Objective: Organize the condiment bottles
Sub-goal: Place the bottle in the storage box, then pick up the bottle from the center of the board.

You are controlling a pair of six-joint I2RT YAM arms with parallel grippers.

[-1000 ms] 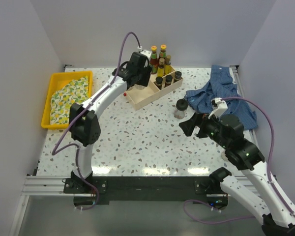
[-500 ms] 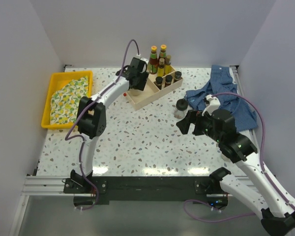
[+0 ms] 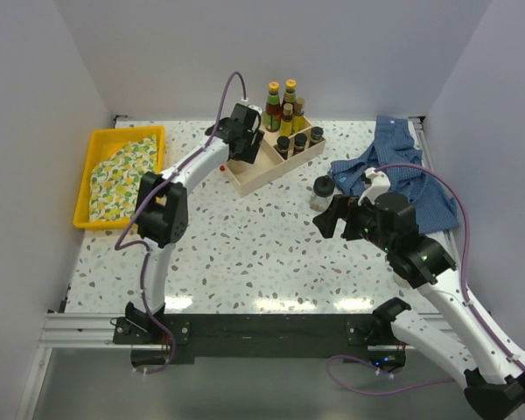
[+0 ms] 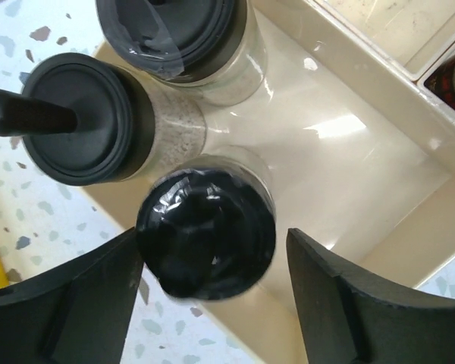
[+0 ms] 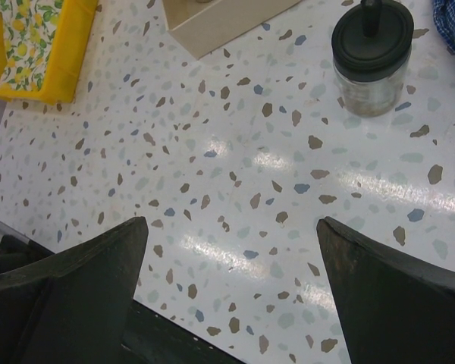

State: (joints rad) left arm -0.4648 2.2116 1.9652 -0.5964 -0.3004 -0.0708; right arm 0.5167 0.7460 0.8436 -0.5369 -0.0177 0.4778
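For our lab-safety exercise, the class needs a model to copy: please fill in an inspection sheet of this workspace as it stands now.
Surface: speckled table, with glare patches.
Job's things: condiment bottles upright in wooden box; three black-lidded jars share one compartment; loose jar stands on the table.
Clutter: yellow tray holding lemon-print cloth; crumpled blue shirt.
Grippers: left gripper open, straddling one boxed jar; right gripper open above bare table.
Cables: purple cables loop off both arms.
Surroundings: plain walls; metal rail at near edge.

Condiment bottles (image 3: 283, 109): labels too small, nothing legible.
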